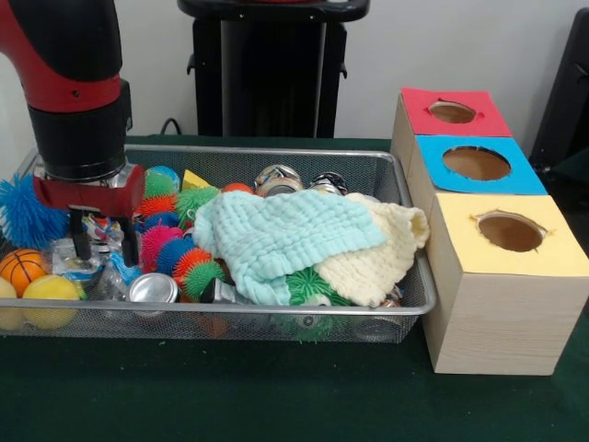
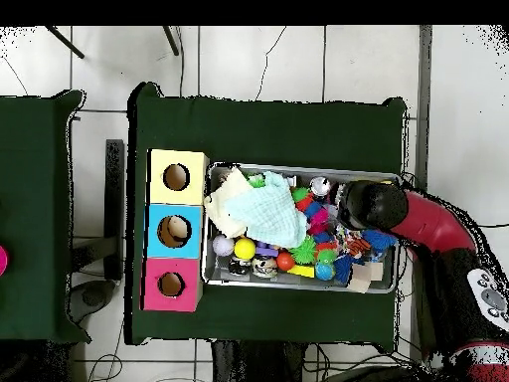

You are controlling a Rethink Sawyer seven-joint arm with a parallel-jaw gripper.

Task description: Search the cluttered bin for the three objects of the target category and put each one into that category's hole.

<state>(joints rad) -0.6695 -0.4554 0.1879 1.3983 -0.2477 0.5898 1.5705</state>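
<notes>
The cluttered bin is a silver wire mesh basket on the green table; it also shows in the overhead view. It holds spiky balls, smooth balls, metal cans and two cloths. My gripper is open, low over the bin's left end, with its fingertips down among the clutter beside a silver can. Nothing is held. The blue-topped hole is in the middle box to the right of the bin, and in the overhead view. In the overhead view the arm's wrist hides the gripper.
A mint cloth and a cream cloth cover the bin's middle and right. A red-topped hole and a yellow-topped hole flank the blue one. An orange basketball, a yellow ball and a blue spiky ball lie at far left.
</notes>
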